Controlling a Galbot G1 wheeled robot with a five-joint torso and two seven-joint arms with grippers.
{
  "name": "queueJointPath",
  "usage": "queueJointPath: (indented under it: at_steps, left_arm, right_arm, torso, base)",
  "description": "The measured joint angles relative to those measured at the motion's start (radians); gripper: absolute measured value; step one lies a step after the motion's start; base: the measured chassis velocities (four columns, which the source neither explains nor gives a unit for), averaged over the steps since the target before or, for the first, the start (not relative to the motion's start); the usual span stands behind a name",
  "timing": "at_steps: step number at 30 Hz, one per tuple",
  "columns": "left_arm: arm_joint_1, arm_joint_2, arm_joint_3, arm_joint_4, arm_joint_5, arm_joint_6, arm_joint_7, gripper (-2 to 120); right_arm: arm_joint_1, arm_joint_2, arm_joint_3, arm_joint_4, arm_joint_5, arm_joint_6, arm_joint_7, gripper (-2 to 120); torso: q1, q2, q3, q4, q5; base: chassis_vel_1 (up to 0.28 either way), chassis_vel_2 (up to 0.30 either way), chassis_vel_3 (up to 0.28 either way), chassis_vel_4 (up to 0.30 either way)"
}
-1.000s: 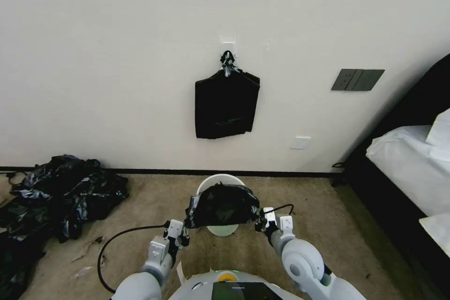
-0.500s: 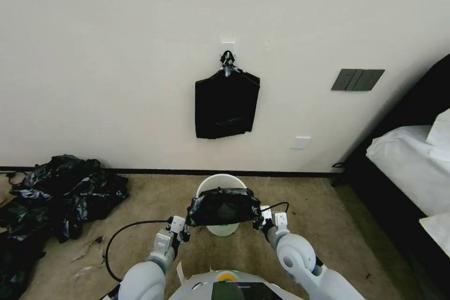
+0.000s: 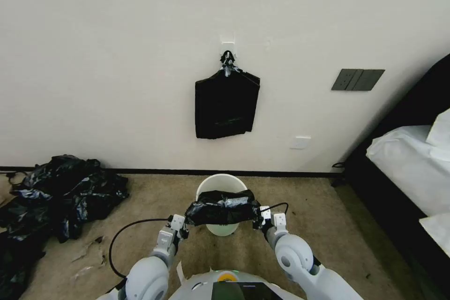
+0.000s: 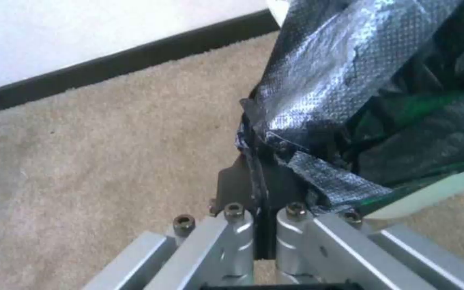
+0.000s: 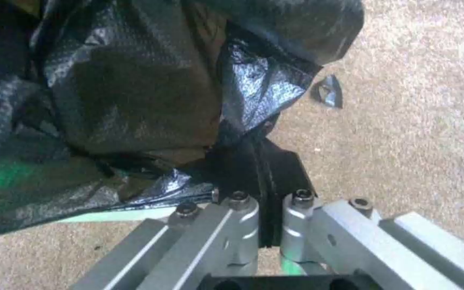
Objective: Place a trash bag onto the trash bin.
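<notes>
Both arms are up front and the trash bag point(image 3: 221, 207) is strung between them, the left hand point(image 3: 183, 230) pinching one end and the right hand point(image 3: 257, 221) pinching the other, so the glossy black plastic spans hand to hand as a wrinkled band. Just beyond the hands and a little below them sits the cream trash bin point(image 3: 221, 181), its far rim showing above the bag and its tapered lower side showing beneath, the bag hanging across its near side. This looks like the fitting step: the bag is held at the bin's mouth but I would not call it seated yet, since from the head view it isn't clear that the plastic wraps the rim anywhere. In the left wrist view the left hand point(image 4: 260, 169) is closed right down, its dark pads clamped on a bunched corner of the textured bag point(image 4: 350, 92), with a pale strip of the bin point(image 4: 431, 189) just past it. The right wrist view tells the same story: the right hand point(image 5: 262, 161) shut tight on a gathered fold of the bag point(image 5: 135, 92), carpet point(image 5: 404, 121) off to its outer side with a small black scrap point(image 5: 328, 92) lying there. The next move, to my eye, calls for keeping the mouth spread wide and carrying both ends forward and down over the rim together, so neither corner slips off.
</notes>
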Motion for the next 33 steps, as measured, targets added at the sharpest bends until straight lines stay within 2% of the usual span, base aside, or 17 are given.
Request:
queueJointPath:
  at_steps: [4,7,8,10,16,18,19,21,23,25,26,27,28,29,30,31,33]
  left_arm:
    - [0.017,0.0,-0.009,-0.009,0.018,-0.009,0.001,0]
    - [0.043,-0.001,-0.028,-0.008,0.057,-0.01,-0.007,10]
    - [0.043,-0.001,-0.028,-0.008,0.057,-0.01,-0.007,10]
    - [0.064,-0.001,-0.044,-0.023,0.07,-0.01,-0.011,20]
    - [0.095,0.0,-0.051,-0.064,0.112,-0.011,-0.009,39]
    - [0.095,0.0,-0.051,-0.065,0.113,-0.011,-0.009,39]
    - [0.101,0.0,-0.054,-0.075,0.125,-0.011,-0.006,50]
    - [0.115,0.006,-0.07,-0.085,0.137,-0.022,0.02,59]
    - [0.12,0.009,-0.075,-0.086,0.14,-0.037,0.034,63]
    - [0.145,0.02,-0.092,-0.062,0.161,-0.187,0.095,73]
    - [0.145,0.02,-0.092,-0.062,0.161,-0.187,0.095,73]
    - [0.155,0.023,-0.103,-0.034,0.179,-0.29,0.139,78]
    - [0.17,0.025,-0.129,0.009,0.205,-0.423,0.213,84]
    - [0.178,0.026,-0.139,0.02,0.204,-0.457,0.24,88]
    - [0.178,0.026,-0.139,0.02,0.204,-0.457,0.24,88]
    - [0.196,0.029,-0.158,0.027,0.193,-0.494,0.285,94]
    - [0.226,0.036,-0.184,0.029,0.185,-0.523,0.339,99]
  right_arm:
    - [-0.032,-0.018,0.005,0.014,-0.068,0.042,-0.057,0]
    - [-0.065,-0.031,0.014,0.037,-0.118,0.074,-0.079,15]
    - [-0.065,-0.031,0.014,0.037,-0.118,0.074,-0.079,15]
    - [-0.087,-0.039,0.021,0.054,-0.138,0.086,-0.081,25]
    - [-0.134,-0.057,0.034,0.096,-0.173,0.104,-0.083,45]
    - [-0.136,-0.058,0.035,0.098,-0.175,0.105,-0.083,45]
    - [-0.15,-0.063,0.038,0.11,-0.186,0.108,-0.083,55]
    - [-0.166,-0.069,0.043,0.125,-0.203,0.112,-0.083,65]
    - [-0.168,-0.07,0.044,0.128,-0.207,0.113,-0.083,68]
    - [-0.174,-0.072,0.046,0.135,-0.214,0.114,-0.083,78]
    - [-0.174,-0.072,0.046,0.135,-0.214,0.114,-0.083,78]
    - [-0.177,-0.072,0.046,0.136,-0.216,0.115,-0.083,84]
    - [-0.181,-0.071,0.046,0.137,-0.221,0.116,-0.082,90]
    - [-0.182,-0.07,0.045,0.138,-0.223,0.116,-0.082,93]
    - [-0.182,-0.07,0.045,0.138,-0.223,0.116,-0.082,93]
    - [-0.185,-0.069,0.044,0.138,-0.226,0.117,-0.082,98]
    - [-0.186,-0.068,0.041,0.139,-0.228,0.118,-0.082,100]
  torso:
    - [0.0,0.0,0.0,-0.0001,0.0]
    - [0.0,0.0,0.0,-0.0001,0.0]
    - [0.0,0.0,0.0,-0.0001,0.0]
    - [0.0,0.0,0.0,0.0,0.0]
    - [0.0,0.0,0.0,-0.0001,0.0001]
    - [0.0,0.0,0.0,-0.0001,0.0]
    - [0.0,0.0,0.0,-0.0001,0.0001]
    - [0.0,0.0,0.0,-0.0001,0.0]
    - [0.0,0.0,0.0,-0.0001,0.0001]
    - [0.0,0.0,0.0,-0.0001,0.0002]
    - [0.0,0.0,0.0,-0.0001,0.0002]
    - [0.0,0.0,0.0,0.0,0.0]
    - [0.0,0.0,0.0,-0.0001,-0.0003]
    - [0.0,0.0,0.0,-0.0001,-0.0003]
    - [0.0,0.0,0.0,-0.0001,-0.0003]
    - [0.0,0.0,0.0,-0.0001,-0.0003]
    - [0.0,0.0,0.0,0.0,0.0001]
  base:
    - [0.0,0.0,0.0,0.0]
    - [0.0,0.0,0.0,0.0]
    - [0.0,0.0,0.0,0.0]
    - [0.0,0.0,0.0,0.0]
    - [0.0,0.0,0.0,0.0]
    - [0.0,0.0,0.0,0.0]
    - [0.0,0.0,0.0,0.0]
    - [0.0,0.0,0.0,0.0]
    - [0.0,0.0,0.0,0.0]
    - [0.0,0.0,0.0,0.0]
    - [0.0,0.0,0.0,0.0]
    - [0.0,0.0,0.0,0.0]
    - [0.0,0.0,0.0,0.0]
    - [0.0,0.0,0.0,0.0]
    - [0.0,0.0,0.0,0.0]
    - [0.0,0.0,0.0,0.0]
    - [0.0,0.0,0.0,0.0]
